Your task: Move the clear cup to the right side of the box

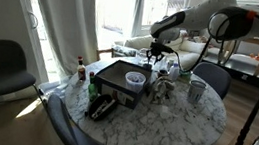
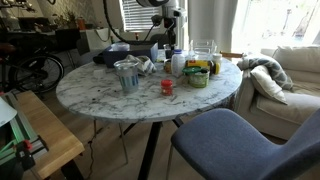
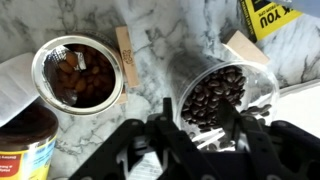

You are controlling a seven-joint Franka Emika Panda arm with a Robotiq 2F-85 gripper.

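Note:
In the wrist view a see-through cup of coffee beans and a metal tin of almonds stand on the marble table. The clear cup, dark with near-black beans, sits right under my gripper. The gripper is open, with one finger on each side of the cup's near rim, and does not grip it. The metal tin with almonds stands apart to the left. In an exterior view the gripper hangs over the cluster of things beside the box, a low dark box with an open top that holds a small bowl.
A tin can, two wooden blocks and a yellow packet crowd the cup. A metal cup and a black gadget sit on the round table. Chairs stand around it.

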